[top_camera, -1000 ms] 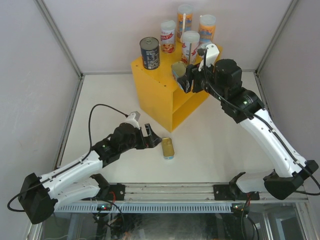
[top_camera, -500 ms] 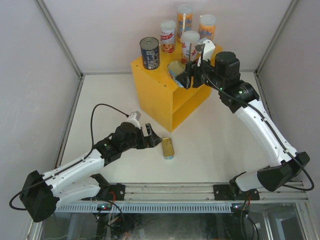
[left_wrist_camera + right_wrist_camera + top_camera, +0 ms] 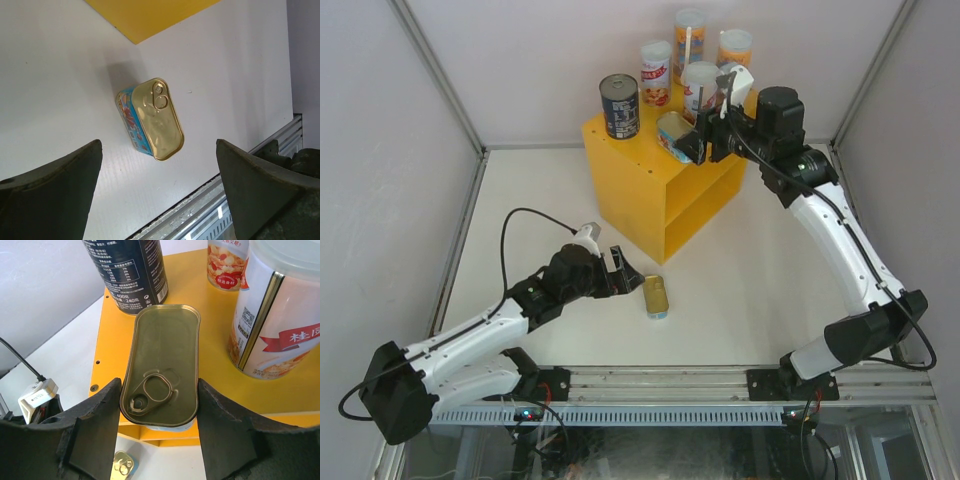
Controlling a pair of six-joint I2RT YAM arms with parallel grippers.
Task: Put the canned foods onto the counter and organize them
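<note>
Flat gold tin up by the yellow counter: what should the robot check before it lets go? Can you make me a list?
1. Right tool shut on the flat gold tin: ok.
2. Tin over the counter top: ok, though its near end seems to overhang the front edge.
3. Tin resting on the top, not hanging above it: cannot tell.
4. Room between the dark round tin and the tall can: ok.
5. Gold lid facing up, tin level: not ok; it is tipped toward the right tool.
6. Second flat tin on the counter: not ok; it lies on the table before the open left tool.
</note>
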